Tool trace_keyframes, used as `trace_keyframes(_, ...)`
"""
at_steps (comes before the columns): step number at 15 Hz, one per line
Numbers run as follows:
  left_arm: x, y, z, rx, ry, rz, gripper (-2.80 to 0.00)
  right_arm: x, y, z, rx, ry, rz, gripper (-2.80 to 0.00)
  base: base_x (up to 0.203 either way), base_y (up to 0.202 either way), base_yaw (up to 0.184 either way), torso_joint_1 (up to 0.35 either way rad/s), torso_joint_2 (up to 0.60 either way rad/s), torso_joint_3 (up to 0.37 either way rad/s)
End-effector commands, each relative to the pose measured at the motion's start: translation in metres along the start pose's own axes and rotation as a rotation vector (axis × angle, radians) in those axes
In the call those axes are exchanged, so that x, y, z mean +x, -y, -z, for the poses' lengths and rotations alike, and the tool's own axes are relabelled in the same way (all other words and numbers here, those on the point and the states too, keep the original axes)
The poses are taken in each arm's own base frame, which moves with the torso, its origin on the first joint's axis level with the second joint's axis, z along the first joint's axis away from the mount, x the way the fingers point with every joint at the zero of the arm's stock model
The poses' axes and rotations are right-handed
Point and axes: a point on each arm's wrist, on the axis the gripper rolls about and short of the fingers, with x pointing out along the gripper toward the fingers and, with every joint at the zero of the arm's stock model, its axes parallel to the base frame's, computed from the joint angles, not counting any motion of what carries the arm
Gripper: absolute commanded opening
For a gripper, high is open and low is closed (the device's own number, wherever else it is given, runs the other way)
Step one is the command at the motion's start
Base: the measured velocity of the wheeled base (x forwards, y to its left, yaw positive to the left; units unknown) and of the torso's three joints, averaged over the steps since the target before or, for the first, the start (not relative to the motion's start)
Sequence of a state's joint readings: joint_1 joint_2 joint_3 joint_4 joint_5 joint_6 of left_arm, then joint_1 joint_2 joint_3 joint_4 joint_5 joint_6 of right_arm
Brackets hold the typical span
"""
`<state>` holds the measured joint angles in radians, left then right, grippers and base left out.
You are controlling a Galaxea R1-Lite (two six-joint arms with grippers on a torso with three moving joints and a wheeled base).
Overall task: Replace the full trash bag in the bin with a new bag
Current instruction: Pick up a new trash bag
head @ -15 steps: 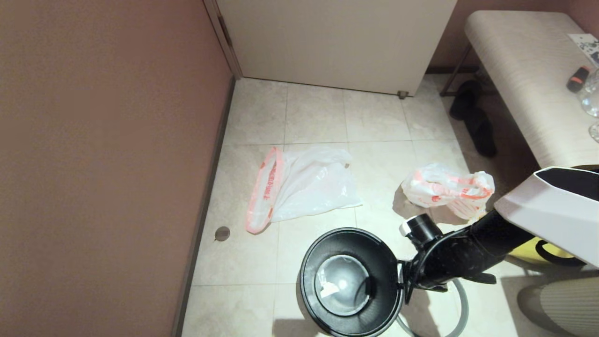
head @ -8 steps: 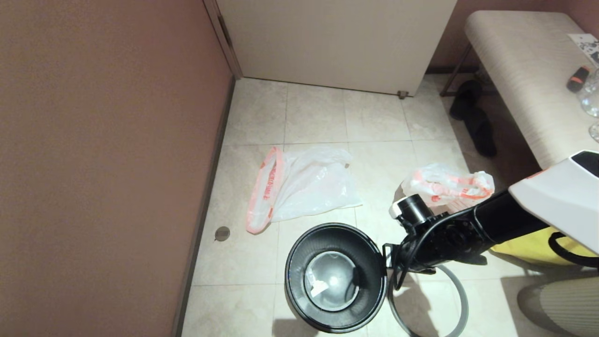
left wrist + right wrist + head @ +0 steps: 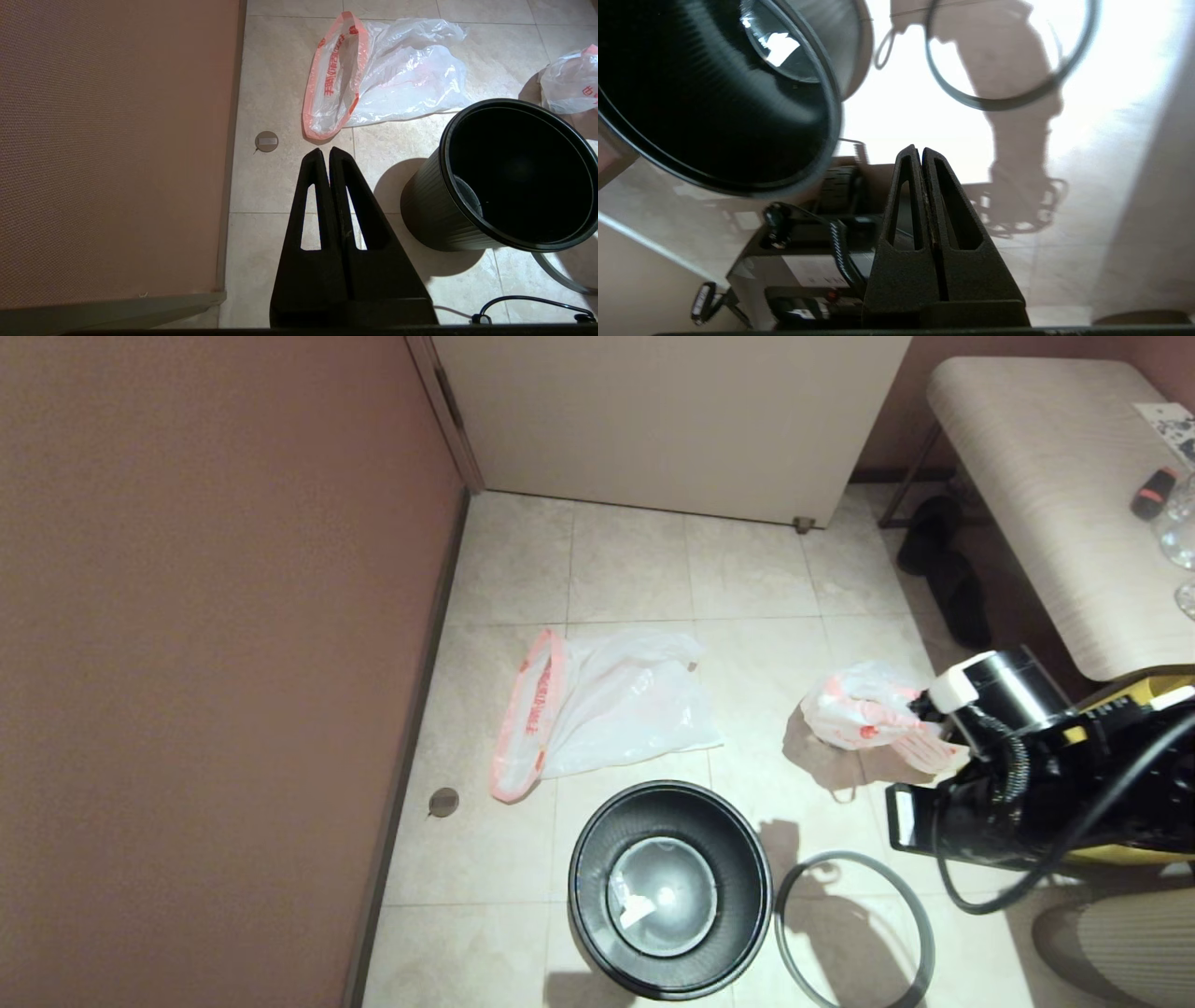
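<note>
Where the tiled floor [image 3: 635, 569] meets the reddish wall [image 3: 205, 663] along its left edge and the pale door [image 3: 672, 420] along its far edge, bare tile lies open toward that far corner, and also between the bin [image 3: 597, 887] and the wall. One bin stands upright near the floor's near edge, unlined, its shiny bottom showing; one grey hoop rim [image 3: 924, 943] lies flat just beside it on the right, apart from it. One new bag [image 3: 625, 705] lies limp and flat past the bin, nearer the wall. One full trash bag [image 3: 854, 709] sits bunched toward the floor's right side, near the table [image 3: 1055, 504], partly hidden behind the right arm. The right tool [image 3: 920, 150] has its fingers pressed together with nothing between them, held above the floor to the right of the hoop. The left tool [image 3: 324, 151] is likewise pressed together, holding nothing, hanging over bare tile between the bin and the wall.
</note>
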<state>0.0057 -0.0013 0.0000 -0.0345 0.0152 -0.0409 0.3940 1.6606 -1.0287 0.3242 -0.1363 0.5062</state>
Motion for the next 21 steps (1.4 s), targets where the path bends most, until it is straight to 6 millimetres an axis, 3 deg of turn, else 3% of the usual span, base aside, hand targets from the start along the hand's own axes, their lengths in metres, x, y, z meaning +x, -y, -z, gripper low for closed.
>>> trace_keyframes(1, 0.0, 0.0, 0.0, -0.001, 0.0, -0.001, -2.8, -0.073, 0.02, 0.013, 0.022, 0.139, -0.014, -2.8, 0.0, 0.0, 0.0, 0.0, 0.0, 0.0)
trace_keyframes(6, 0.0, 0.0, 0.0, -0.001, 0.0, -0.001, -2.8, -0.173, 0.082, 0.064, 0.17, 0.393, 0.126, -2.8, 0.0, 0.0, 0.0, 0.0, 0.0, 0.0)
trace_keyframes(8, 0.0, 0.0, 0.0, -0.001, 0.0, -0.001, -2.8, -0.211, 0.104, 0.104, 0.227, 0.523, 0.131, -2.8, 0.0, 0.0, 0.0, 0.0, 0.0, 0.0)
trace_keyframes(11, 0.0, 0.0, 0.0, -0.001, 0.0, -0.001, -2.8, -0.239, 0.124, 0.167, 0.271, 0.663, 0.152, -2.8, 0.0, 0.0, 0.0, 0.0, 0.0, 0.0)
trace_keyframes(14, 0.0, 0.0, 0.0, -0.001, 0.0, -0.001, -2.8, -0.239, 0.135, 0.225, 0.209, 0.751, 0.117, -2.8, 0.0, 0.0, 0.0, 0.0, 0.0, 0.0)
trace_keyframes(17, 0.0, 0.0, 0.0, -0.001, 0.0, -0.001, -2.8, -0.22, 0.137, 0.267, 0.06, 0.771, -0.071, -2.8, 0.0, 0.0, 0.0, 0.0, 0.0, 0.0)
trace_keyframes(19, 0.0, 0.0, 0.0, -0.001, 0.0, -0.001, -2.8, -0.192, 0.138, 0.28, -0.054, 0.746, -0.142, -2.8, 0.0, 0.0, 0.0, 0.0, 0.0, 0.0)
trace_keyframes(21, 0.0, 0.0, 0.0, -0.001, 0.0, -0.001, -2.8, -0.163, 0.138, 0.274, -0.106, 0.733, -0.149, -2.8, 0.0, 0.0, 0.0, 0.0, 0.0, 0.0)
